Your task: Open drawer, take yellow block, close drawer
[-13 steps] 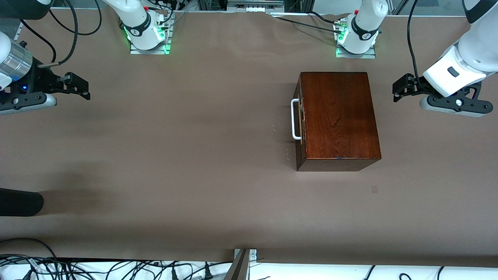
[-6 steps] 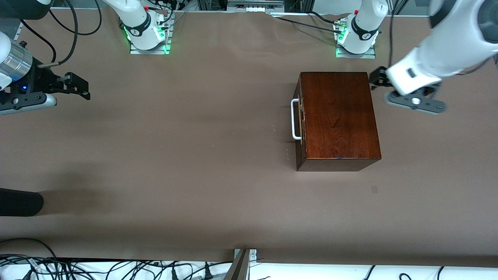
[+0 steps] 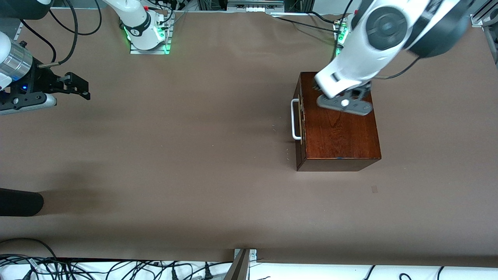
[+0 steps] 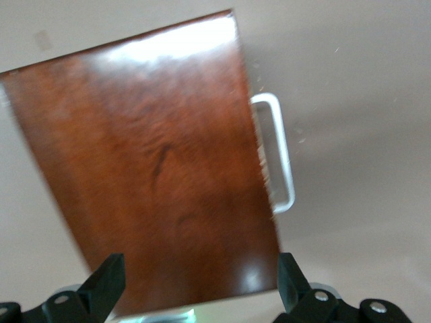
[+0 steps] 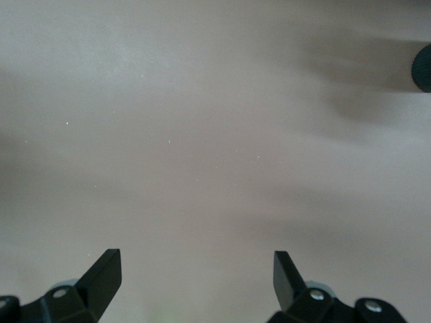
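Observation:
The dark wooden box (image 3: 340,132) stands on the brown table toward the left arm's end. Its drawer front (image 3: 298,116) is flush with the box, so the drawer is shut; the white bar handle (image 3: 295,118) faces the right arm's end. My left gripper (image 4: 199,279) is open and empty, up in the air over the box top (image 4: 155,175), with the handle (image 4: 281,155) in view beside it. In the front view the left hand (image 3: 344,87) hides its fingers. My right gripper (image 3: 82,89) is open and empty, waiting at the right arm's end over bare table (image 5: 202,168). The yellow block is hidden.
A black rounded object (image 3: 19,202) lies at the table's edge at the right arm's end, nearer to the front camera than the right gripper; it also shows in the right wrist view (image 5: 423,67). Cables (image 3: 116,268) run along the near edge. A small mark (image 3: 374,189) lies near the box.
The left arm has swung from beside the box at its own end of the table to over the box top. The right arm has not moved. The drawer stays shut.

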Tool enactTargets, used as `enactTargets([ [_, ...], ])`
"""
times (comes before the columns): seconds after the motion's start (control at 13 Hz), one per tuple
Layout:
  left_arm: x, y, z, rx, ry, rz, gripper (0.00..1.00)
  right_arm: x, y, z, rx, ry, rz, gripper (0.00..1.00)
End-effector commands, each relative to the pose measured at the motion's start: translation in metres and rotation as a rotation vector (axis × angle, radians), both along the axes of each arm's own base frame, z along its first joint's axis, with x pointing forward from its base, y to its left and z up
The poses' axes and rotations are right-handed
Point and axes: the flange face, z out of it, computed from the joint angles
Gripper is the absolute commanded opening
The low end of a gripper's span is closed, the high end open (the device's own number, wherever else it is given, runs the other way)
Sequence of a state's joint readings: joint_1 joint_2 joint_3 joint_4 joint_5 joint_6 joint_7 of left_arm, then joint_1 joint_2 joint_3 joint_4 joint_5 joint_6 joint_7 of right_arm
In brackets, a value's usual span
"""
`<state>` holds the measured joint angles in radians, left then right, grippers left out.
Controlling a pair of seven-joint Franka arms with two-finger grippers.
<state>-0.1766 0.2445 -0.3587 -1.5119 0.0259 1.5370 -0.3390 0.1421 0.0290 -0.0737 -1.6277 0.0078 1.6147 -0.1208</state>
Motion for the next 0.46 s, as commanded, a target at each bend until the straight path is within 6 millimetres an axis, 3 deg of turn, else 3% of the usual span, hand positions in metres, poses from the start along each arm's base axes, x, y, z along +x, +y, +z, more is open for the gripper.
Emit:
enactTargets([
  [0.0, 0.006, -0.044, -0.047, 0.006, 0.037, 0.040, 1.00, -0.004, 0.000, 0.007, 0.000, 0.003, 0.001, 1.00],
  [0.23, 0.015, -0.070, -0.069, -0.021, -0.034, 0.076, 1.00, -0.004, 0.001, 0.007, 0.000, 0.003, 0.003, 1.00],
  [0.38, 0.006, -0.094, -0.092, 0.023, -0.047, 0.081, 1.00, -0.004, 0.000, 0.007, 0.002, 0.003, 0.001, 1.00],
])
